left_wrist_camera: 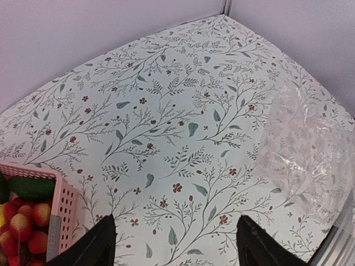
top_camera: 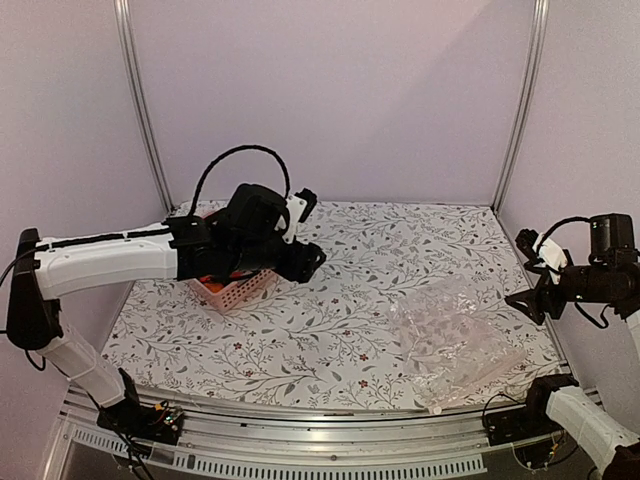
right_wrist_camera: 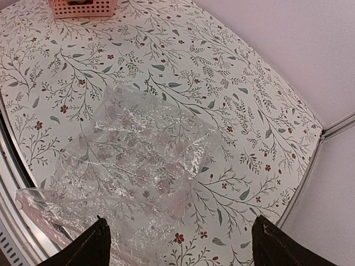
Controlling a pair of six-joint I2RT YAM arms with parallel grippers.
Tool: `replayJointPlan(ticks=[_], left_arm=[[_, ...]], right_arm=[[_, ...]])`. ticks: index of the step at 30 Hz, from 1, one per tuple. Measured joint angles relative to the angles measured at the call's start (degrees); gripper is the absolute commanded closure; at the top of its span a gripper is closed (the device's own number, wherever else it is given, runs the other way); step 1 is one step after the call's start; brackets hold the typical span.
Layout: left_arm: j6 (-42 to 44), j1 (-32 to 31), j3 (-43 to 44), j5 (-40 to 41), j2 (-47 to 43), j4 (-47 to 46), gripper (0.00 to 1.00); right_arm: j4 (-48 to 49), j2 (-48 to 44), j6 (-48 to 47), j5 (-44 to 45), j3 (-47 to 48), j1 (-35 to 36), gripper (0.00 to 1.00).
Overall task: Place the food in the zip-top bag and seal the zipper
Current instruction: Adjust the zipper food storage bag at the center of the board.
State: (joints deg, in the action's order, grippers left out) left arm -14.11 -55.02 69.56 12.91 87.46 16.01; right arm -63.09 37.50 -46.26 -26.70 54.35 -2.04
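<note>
The clear crinkly zip-top bag (top_camera: 452,340) lies flat on the table at the front right; it also shows in the right wrist view (right_wrist_camera: 133,160) and in the left wrist view (left_wrist_camera: 310,144). Its zipper strip I cannot make out. The food (left_wrist_camera: 22,219), red berries and a green piece, lies in the pink basket (top_camera: 232,290) at the left. My left gripper (top_camera: 305,262) is open and empty, held above the table just right of the basket. My right gripper (top_camera: 530,300) is open and empty, raised at the table's right edge beside the bag.
The table has a floral cloth (top_camera: 340,300). Pale walls and metal posts (top_camera: 140,100) close the back and sides. A metal rail (top_camera: 300,440) runs along the near edge.
</note>
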Motion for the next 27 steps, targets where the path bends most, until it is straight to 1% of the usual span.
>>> replayJointPlan(ticks=[3,5,8,12,17,21,24,27], left_arm=[[-0.79,0.48,1.62,3.8,1.31,3.61,0.27],[-1.18,1.42,4.2,5.7,2.86,6.93,0.29],[-2.12,4.81,8.24,7.19,5.62,10.82,0.29],[-3.3,10.6,10.6,7.48,9.14,13.66,0.19],[-4.17,14.78,13.55,7.34,15.43,15.76,0.15],[-4.13,16.63,16.5,6.4,20.68,16.06,0.16],[-4.04,17.66,18.38,5.29,23.63,16.15,0.2],[-3.87,18.73,19.32,4.24,25.35,16.26,0.23]], right_arm=[[0.02,-0.04,-0.07,0.13,0.0,0.0,0.13],[0.02,0.09,-0.15,0.11,0.0,0.0,0.14],[0.07,0.94,-0.26,-0.04,0.0,0.0,0.14],[1.62,3.1,0.39,-0.92,-0.02,0.0,0.14],[7.43,4.2,2.84,-2.62,-0.35,0.0,0.13],[12.07,6.16,5.11,-5.53,-0.35,0.0,0.14],[15.93,8.22,7.34,-8.7,-0.81,0.0,0.13],[21.0,9.92,10.23,-11.74,-3.41,0.0,0.13]])
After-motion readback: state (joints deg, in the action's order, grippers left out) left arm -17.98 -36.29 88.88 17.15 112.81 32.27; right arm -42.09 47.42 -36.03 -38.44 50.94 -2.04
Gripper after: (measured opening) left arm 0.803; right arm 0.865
